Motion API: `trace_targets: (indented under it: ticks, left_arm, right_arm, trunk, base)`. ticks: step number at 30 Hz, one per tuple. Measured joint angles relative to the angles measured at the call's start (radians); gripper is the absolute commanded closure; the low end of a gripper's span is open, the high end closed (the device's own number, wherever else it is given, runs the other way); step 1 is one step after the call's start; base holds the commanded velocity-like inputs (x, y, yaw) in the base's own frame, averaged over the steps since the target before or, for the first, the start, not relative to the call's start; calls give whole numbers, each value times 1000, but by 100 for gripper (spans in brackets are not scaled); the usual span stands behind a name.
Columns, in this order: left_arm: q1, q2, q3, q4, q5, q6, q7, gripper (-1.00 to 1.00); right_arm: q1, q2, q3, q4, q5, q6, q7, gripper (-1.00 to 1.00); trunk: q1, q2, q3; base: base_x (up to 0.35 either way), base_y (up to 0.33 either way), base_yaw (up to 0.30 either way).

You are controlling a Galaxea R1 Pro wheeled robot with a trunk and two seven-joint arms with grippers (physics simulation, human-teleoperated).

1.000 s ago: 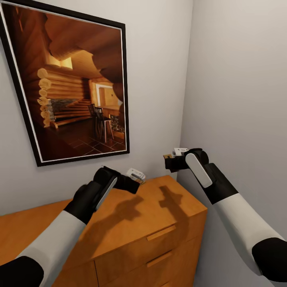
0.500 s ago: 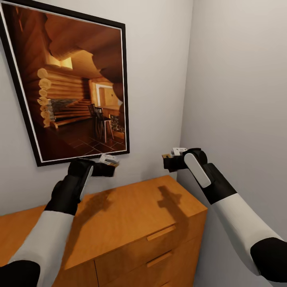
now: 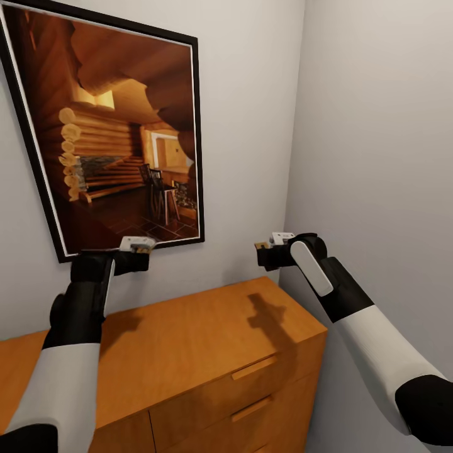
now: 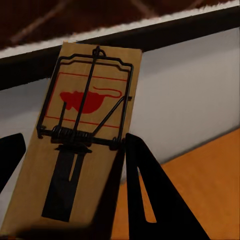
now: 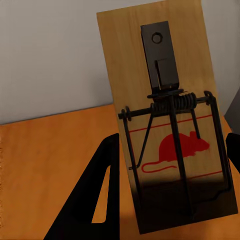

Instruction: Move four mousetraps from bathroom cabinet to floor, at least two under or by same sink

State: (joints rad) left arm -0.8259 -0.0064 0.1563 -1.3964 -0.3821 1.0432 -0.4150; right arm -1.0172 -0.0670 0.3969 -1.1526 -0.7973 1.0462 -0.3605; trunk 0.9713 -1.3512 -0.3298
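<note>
Head view: both arms are raised above the orange-brown cabinet [image 3: 207, 352], whose flat top is the surface below them, in a corner of the room. The left end effector [image 3: 135, 257] is closed on a mousetrap [image 3: 137, 243], held in front of the lower edge of a framed picture of a log-cabin interior [image 3: 107, 126]. The right end effector [image 3: 264, 255] is closed on a second mousetrap [image 3: 282, 238] near the wall corner. No trap lies on the visible part of the cabinet top.

Left wrist view: the wooden mousetrap [image 4: 75, 140], printed with a red mouse and fitted with a dark wire spring, sits clamped between the dark fingers [image 4: 145, 195], with the picture frame and grey wall behind it.

Right wrist view: the second mousetrap [image 5: 170, 120], same print and spring, is gripped between the fingers [image 5: 102, 190] above the cabinet top [image 5: 45, 170].

Progress, as judged: two of four traps are in hand and lifted clear. None is yet on the bathroom floor; carrying, placing near the sink, and fetching the other two remain.
</note>
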Motion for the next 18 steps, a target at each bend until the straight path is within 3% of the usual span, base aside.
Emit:
trace_targets:
  ticks: [4,12,18]
  left_arm:
    - [28,-5,39,-28,-13,0,0,100]
    - [57,-23,110,-56,-21,-1,1,100]
    - [85,-25,129,-79,-23,-1,2,100]
  right_arm:
    - [1,1,1,0,-2,0,0,100]
    - [1,2,1,0,-2,0,0,100]
    - [1,2,0,0,-2,0,-2,100]
  trunk:
    - [0,0,0]
    - [1,0,0]
    - [1,0,0]
  base:
    - [-106,0,0]
    - [-299,0,0]
    - [-341,-37,0]
